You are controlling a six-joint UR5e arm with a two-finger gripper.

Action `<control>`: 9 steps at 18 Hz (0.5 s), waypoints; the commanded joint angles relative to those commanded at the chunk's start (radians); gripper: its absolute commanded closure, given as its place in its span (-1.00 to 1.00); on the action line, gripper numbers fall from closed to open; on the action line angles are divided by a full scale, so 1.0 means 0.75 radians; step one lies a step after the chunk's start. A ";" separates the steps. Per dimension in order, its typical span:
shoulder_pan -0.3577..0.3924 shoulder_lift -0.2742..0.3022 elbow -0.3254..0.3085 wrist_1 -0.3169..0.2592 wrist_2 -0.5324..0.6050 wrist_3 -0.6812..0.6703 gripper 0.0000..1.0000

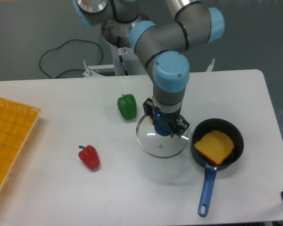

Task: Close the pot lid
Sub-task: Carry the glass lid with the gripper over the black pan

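Hand [165, 127]: clamped on the lid's blue knob.
Lid [162, 143]: just left of the pot, apparently raised off the tabletop [61, 188].
Pot [217, 142]: open, yellow bread inside.

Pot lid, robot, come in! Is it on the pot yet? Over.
Gripper shut on pot lid knob. Lid beside pot, not on it yet. Pot open, yellow bread slice inside. Nothing between lid and pot.

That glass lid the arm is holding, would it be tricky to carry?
Probably a little. The lid looks like rigid glass with a thin metal rim, so likely breakable if dropped. It is gripped only by its small knob, so it might tilt or swing. Smooth glass would likely slide easily on the table.
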 joint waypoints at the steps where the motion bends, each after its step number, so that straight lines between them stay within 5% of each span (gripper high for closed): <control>1: 0.010 0.000 0.004 0.016 0.000 0.004 0.04; 9: 0.057 -0.004 0.023 0.098 0.008 0.059 0.04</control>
